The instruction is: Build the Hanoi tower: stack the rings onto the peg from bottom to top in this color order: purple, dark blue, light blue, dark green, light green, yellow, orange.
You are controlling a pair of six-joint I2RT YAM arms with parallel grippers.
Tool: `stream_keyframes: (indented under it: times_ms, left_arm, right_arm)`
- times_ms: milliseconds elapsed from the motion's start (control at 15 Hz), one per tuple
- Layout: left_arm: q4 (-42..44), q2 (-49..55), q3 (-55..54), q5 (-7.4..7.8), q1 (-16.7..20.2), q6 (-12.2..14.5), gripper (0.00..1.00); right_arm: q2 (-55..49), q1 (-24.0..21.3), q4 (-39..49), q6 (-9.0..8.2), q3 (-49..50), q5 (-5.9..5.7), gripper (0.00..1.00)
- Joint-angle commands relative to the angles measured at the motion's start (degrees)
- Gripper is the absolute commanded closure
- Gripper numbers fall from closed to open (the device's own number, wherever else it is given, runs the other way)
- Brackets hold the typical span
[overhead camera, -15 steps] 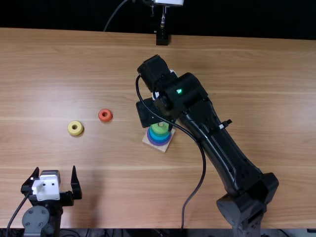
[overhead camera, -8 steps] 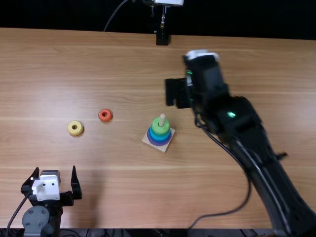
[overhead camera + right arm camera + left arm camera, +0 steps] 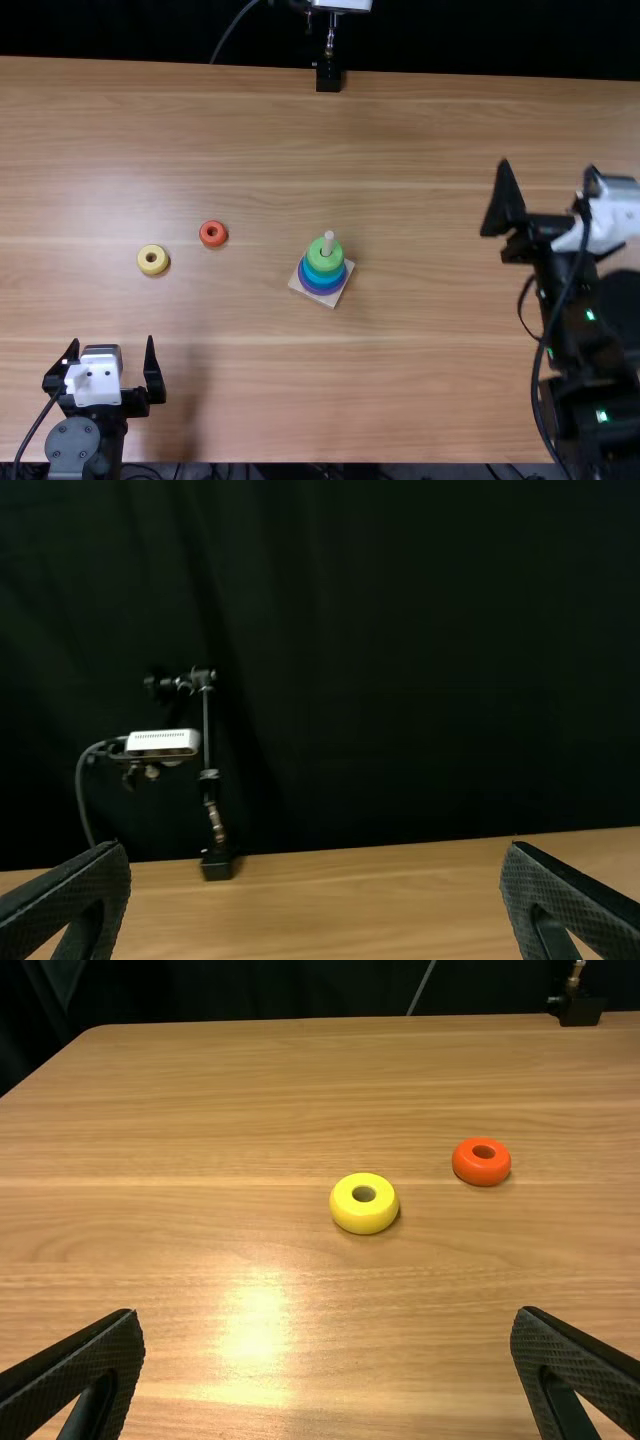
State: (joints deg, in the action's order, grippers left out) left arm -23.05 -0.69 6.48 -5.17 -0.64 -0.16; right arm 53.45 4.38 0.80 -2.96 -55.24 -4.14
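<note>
In the top view, the left gripper (image 3: pixel 112 372) rests open at the near left, and the right gripper (image 3: pixel 545 205) is held at the far right, away from the peg. The wooden peg (image 3: pixel 328 242) rises from a square base (image 3: pixel 335 299) with purple (image 3: pixel 322 290), blue and light blue (image 3: pixel 323 274) rings below a green ring (image 3: pixel 323 256) on top. A yellow ring (image 3: pixel 153 260) and an orange ring (image 3: pixel 213 234) lie left of it. The left wrist view has the yellow ring (image 3: pixel 364 1203), orange ring (image 3: pixel 482 1161) and open left gripper (image 3: pixel 328 1365). The right gripper (image 3: pixel 315 895) is open.
A camera stand's black foot (image 3: pixel 329 76) sits at the table's far edge, with a dark curtain behind. Wooden tabletop (image 3: pixel 250 390) lies between the two arms. A cable hangs along the right arm.
The right arm has swung away from above the stack to the right side of the table, uncovering the peg and rings. The left arm and the loose rings have kept still.
</note>
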Motion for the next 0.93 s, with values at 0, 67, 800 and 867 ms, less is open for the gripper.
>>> stream_keyframes:
  times_ms: [0,67,800,867]
  left_arm:
    - [-2.48,0.69,-6.48,-0.74,0.38,0.48,0.00]
    - [-2.48,0.69,-6.48,-0.74,0.38,0.48,0.00]
    - [-2.48,0.69,-6.48,-0.74,0.38,0.48,0.00]
    - [-2.48,0.69,-6.48,-0.74,0.38,0.48,0.00]
  right_arm:
    - [-6.52,-3.59,0.19,2.75,5.59,6.25,0.00]
    - [-10.56,-4.12,0.09,2.86,9.10,7.73,0.00]
    - [-47.04,-8.34,-8.56,2.22,38.81,12.79,0.00]
    - [-48.44,-8.34,-10.67,2.12,40.39,12.68,0.00]
